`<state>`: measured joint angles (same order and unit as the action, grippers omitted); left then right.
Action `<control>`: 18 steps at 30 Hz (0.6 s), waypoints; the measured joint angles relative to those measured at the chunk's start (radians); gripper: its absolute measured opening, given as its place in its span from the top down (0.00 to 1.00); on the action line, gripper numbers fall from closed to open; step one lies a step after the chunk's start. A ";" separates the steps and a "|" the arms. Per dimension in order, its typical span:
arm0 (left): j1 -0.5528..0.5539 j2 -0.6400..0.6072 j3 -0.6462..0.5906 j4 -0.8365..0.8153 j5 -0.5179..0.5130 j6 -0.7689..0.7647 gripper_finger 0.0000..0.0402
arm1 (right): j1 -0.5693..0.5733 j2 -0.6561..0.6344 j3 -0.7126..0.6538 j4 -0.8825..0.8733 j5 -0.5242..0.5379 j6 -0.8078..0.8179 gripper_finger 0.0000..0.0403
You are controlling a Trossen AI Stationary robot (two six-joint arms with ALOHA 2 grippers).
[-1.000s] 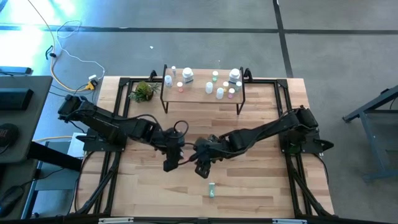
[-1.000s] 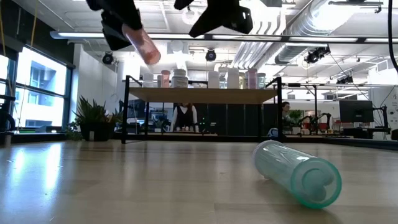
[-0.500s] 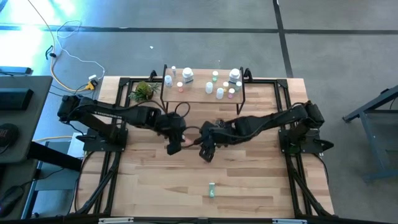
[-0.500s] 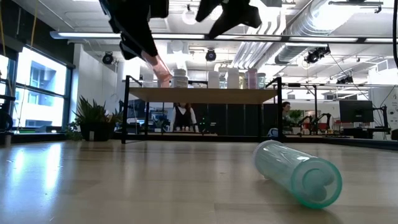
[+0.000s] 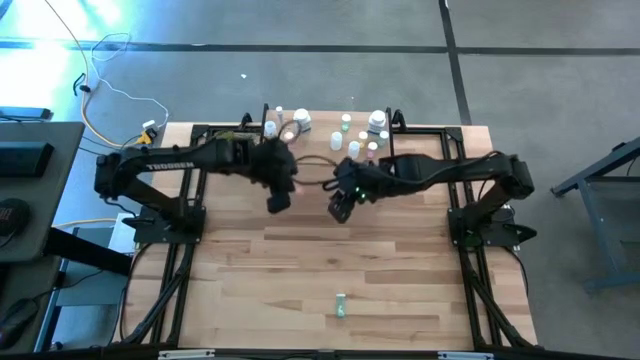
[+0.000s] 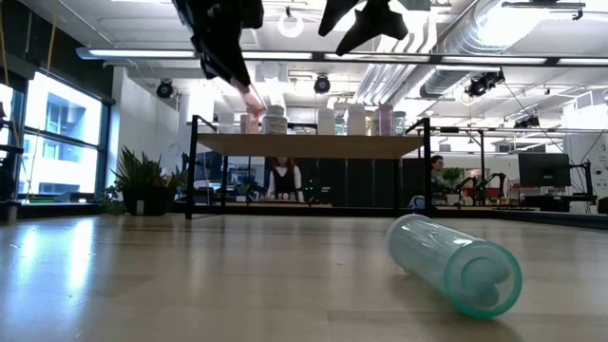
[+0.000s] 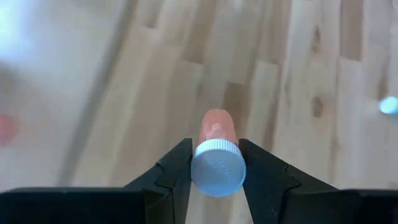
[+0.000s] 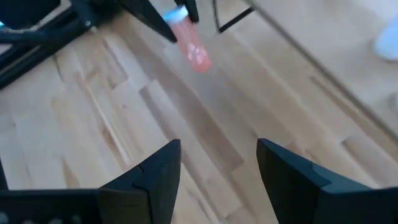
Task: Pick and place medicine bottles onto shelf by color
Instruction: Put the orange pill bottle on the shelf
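Left tool (image 7: 214,171), pinching a pink bottle (image 7: 216,134) by its cap end, carries it toward the shelf (image 6: 313,144) just ahead, where it should next set it among the pink ones, while the right tool (image 8: 217,168) hangs spread and empty alongside.

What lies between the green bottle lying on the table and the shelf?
In the high view, bare tabletop runs from the green bottle toward the shelf, with both arms overhead.

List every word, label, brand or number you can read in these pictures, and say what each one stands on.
"TROSSEN": white lettering on the dark left arm, seen from the high view.
Small medicine bottles on the low light-wood shelf: any labels are too small to read.
Pink bottle with a white cap, held in the left gripper: no text shows on the cap or body.
Clear green bottle lying on the wooden table: no readable print.
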<state>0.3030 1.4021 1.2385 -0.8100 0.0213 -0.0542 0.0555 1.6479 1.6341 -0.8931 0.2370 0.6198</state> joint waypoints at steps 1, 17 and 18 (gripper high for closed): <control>0.015 0.000 0.018 -0.012 0.000 0.021 0.73 | -0.011 -0.005 0.000 -0.001 0.000 0.000 0.50; 0.235 0.000 0.287 -0.185 -0.012 0.305 0.73 | -0.122 -0.026 0.000 -0.010 0.000 -0.018 0.50; 0.245 0.000 0.300 -0.202 -0.016 0.322 0.73 | -0.127 -0.026 0.000 -0.010 0.000 -0.018 0.50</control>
<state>0.5480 1.4021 1.5384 -1.0124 0.0054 0.2679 -0.0717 1.6222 1.6341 -0.9028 0.2371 0.6014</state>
